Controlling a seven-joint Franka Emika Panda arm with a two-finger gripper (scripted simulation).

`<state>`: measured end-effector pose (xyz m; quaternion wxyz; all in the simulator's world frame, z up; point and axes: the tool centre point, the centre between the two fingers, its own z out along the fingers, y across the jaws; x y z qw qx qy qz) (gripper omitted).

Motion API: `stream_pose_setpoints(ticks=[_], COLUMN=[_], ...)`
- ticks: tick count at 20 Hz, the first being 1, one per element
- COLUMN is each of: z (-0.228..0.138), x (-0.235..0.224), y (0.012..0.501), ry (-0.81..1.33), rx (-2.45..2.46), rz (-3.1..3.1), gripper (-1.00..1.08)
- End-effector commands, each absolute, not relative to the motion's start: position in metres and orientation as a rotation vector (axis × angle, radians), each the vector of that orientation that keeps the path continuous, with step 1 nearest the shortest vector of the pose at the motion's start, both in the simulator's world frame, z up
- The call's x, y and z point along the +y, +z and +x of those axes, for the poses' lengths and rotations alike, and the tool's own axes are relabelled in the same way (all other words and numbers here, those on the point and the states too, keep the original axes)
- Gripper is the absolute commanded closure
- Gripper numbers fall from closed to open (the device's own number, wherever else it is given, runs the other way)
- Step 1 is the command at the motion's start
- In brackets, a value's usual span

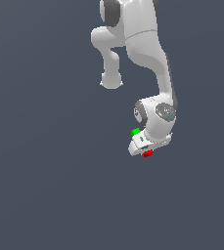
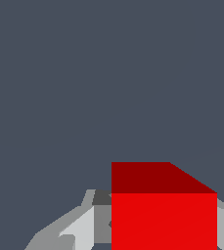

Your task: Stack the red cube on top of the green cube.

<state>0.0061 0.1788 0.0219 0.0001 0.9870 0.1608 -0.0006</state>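
Observation:
The red cube fills the lower part of the wrist view and sits between my gripper's two grey fingers, which touch its sides. In the exterior view the red cube peeks out beneath the white gripper, which hides most of it. The green cube lies just beyond the hand, toward the exterior view's upper left, a short gap from the red one. The green cube is out of the wrist view.
A plain dark grey-blue floor surrounds the cubes. The white arm reaches down from the top of the exterior view, its base link behind it.

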Motion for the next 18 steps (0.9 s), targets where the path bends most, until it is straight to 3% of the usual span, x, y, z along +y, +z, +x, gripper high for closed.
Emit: stream_pose_setpoints(ticks=[1,18], z=[0.006,0.006], x=[0.179,0.179], y=[0.028,0.117], ry=[0.000,0.000], rx=[0.505,0.506], rz=[3.101,3.100], gripper=[1.08,1.08])
